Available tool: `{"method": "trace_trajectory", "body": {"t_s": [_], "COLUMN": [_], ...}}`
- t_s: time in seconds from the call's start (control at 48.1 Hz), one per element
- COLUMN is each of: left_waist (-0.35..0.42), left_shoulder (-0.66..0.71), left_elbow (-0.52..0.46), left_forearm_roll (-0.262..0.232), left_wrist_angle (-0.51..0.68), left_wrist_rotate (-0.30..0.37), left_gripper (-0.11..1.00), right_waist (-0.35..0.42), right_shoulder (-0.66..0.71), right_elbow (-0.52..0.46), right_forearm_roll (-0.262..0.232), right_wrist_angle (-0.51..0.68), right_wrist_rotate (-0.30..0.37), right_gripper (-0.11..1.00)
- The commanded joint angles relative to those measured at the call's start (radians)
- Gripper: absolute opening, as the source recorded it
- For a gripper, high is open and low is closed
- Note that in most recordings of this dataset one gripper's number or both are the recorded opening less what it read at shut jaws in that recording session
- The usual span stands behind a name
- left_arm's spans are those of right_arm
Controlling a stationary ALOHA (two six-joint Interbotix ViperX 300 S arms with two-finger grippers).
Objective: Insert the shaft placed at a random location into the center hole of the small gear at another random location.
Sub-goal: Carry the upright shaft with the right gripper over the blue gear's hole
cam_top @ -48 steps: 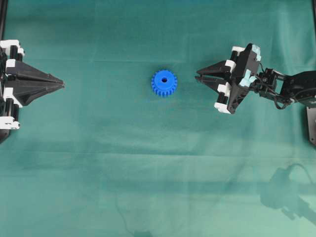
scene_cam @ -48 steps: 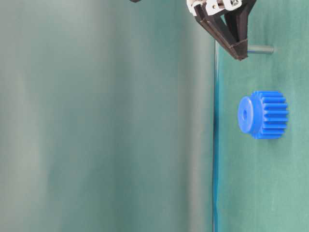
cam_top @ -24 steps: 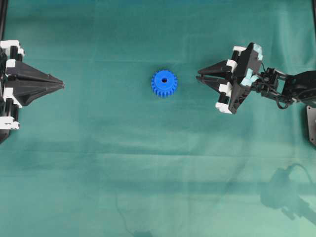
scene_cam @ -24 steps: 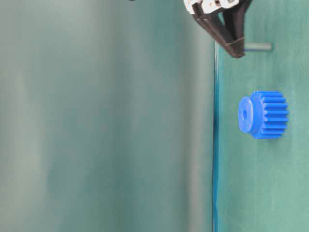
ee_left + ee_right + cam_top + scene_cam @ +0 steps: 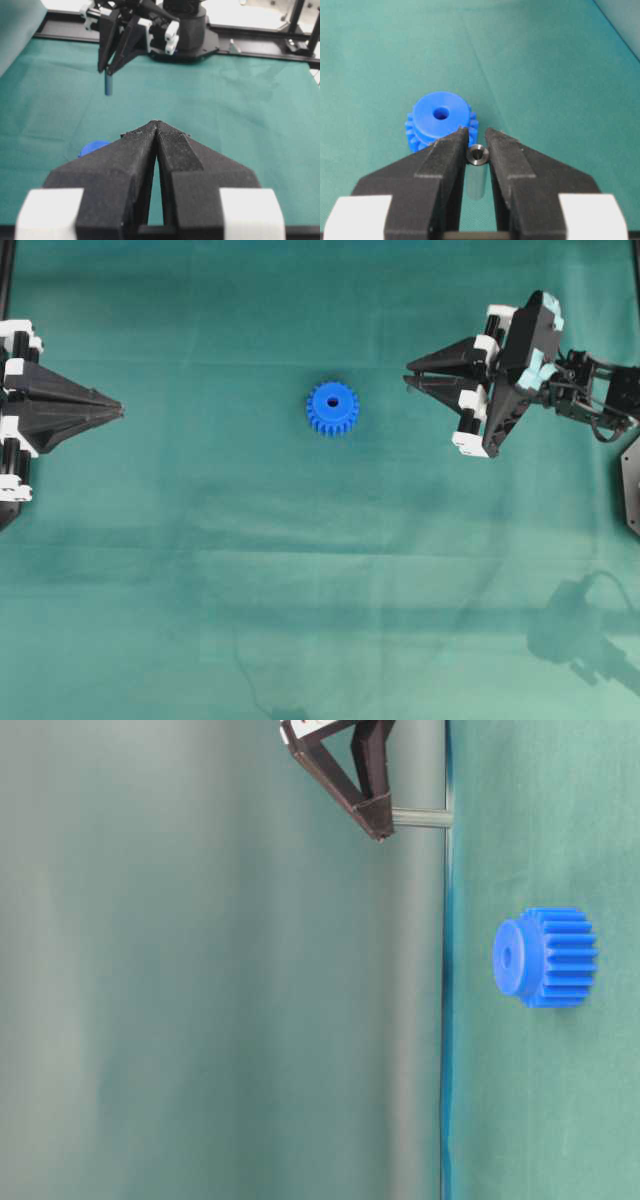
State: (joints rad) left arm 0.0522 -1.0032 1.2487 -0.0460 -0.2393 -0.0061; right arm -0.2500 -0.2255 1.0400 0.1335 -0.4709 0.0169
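Shaft (image 5: 478, 154) clamped in right gripper (image 5: 477, 145), hanging clear of the cloth, right of small gear (image 5: 332, 408) at mid-table. Carry step; next needs alignment over center hole (image 5: 440, 113). Left gripper (image 5: 157, 131) closed, empty, far left.

The small gear (image 5: 440, 125) looked like smooth, bright blue plastic, faintly glossy on its hub. The shaft (image 5: 477, 154) was shiny grey metal. Matt black, grainy plastic made up the right gripper (image 5: 476, 150), and green cloth (image 5: 300, 570) lay softly creased.
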Motion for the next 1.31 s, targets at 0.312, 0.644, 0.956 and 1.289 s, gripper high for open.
{"method": "trace_trajectory", "body": {"t_s": [0.312,0.644,0.956,1.289], "left_waist": [0.003,0.003,0.003,0.003], "left_shoulder": [0.003,0.003,0.003,0.003], "left_elbow": [-0.017,-0.015,-0.015,-0.015], "left_forearm_roll": [-0.002,-0.005,-0.006,-0.006], "left_wrist_angle": [-0.005,-0.005,-0.005,-0.005], "left_wrist_rotate": [-0.002,-0.002,-0.002,-0.002], "left_gripper": [0.0,0.0,0.0,0.0], "right_waist": [0.018,0.043,0.049,0.054], "right_shoulder": [0.087,0.218,0.236,0.281], "right_elbow": [-0.137,-0.324,-0.348,-0.345], "right_forearm_roll": [-0.005,-0.009,-0.012,-0.009], "right_wrist_angle": [0.014,0.092,0.098,0.071], "right_wrist_rotate": [-0.005,-0.006,-0.006,-0.005], "right_gripper": [0.26,0.26,0.26,0.26]}}
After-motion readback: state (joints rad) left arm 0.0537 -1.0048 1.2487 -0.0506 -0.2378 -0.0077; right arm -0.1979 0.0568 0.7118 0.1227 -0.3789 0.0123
